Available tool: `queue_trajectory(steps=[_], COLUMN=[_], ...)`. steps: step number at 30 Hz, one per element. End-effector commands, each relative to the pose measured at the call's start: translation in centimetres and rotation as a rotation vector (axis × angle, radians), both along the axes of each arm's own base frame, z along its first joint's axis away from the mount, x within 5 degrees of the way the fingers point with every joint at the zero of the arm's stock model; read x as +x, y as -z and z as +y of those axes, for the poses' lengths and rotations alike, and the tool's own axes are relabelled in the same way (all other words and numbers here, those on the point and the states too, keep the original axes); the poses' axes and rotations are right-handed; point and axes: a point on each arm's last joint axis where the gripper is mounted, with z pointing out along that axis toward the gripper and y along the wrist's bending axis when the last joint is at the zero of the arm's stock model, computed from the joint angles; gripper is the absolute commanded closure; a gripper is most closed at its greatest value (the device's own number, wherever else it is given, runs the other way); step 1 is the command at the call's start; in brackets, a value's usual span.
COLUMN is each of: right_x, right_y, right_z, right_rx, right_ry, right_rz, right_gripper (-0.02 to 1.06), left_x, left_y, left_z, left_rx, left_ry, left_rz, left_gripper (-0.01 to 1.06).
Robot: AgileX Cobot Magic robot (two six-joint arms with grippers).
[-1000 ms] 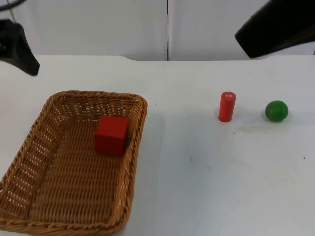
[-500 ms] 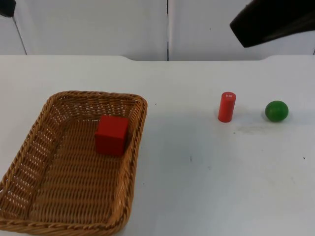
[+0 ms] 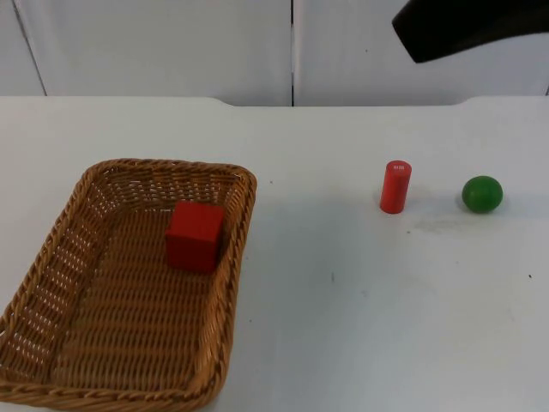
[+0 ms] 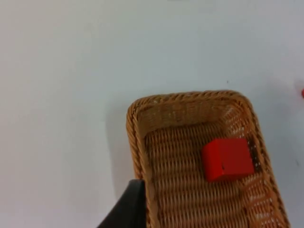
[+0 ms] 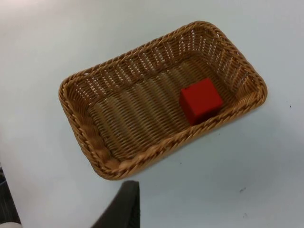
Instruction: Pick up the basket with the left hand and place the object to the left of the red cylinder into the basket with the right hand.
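A brown wicker basket rests on the table at the left, and a red cube lies inside it near its right wall. The red cylinder stands upright at the right, with a green ball to its right. My right arm hangs high at the upper right, far from all of them. My left gripper hovers well above the table beside the basket and the cube. From high up, my right gripper looks down on the basket and the cube.
White table top runs between the basket and the cylinder. The grey partition wall closes the far edge. The basket's near rim reaches the picture's lower edge in the top view.
The left arm has risen and passed out of the top view at the upper left. The right arm has lifted a little higher. Basket, cube, cylinder and ball have not moved.
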Motion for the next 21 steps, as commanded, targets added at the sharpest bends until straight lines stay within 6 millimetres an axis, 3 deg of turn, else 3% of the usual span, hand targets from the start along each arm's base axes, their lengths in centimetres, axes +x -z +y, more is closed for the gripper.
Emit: queue_trajectory(steps=[1,10,21], right_x=[-0.1,-0.2,-2.0], right_y=[-0.3,-0.2,0.1], right_z=[-0.2,-0.2,-2.2], right_rx=[0.016,0.017,0.115], right_ry=[0.01,0.013,0.083], right_rz=[-0.006,0.0,-0.117], right_gripper=[0.0,0.0,0.0], left_x=[-0.6,-4.5,-8.8], left_y=[-0.6,-3.1,-5.2], left_z=[-0.4,-2.5,-2.6], left_rx=[-0.025,-0.013,0.015], left_ry=[0.001,0.12,0.152], left_rz=[-0.036,-0.144,-0.275], left_gripper=[0.0,0.0,0.0])
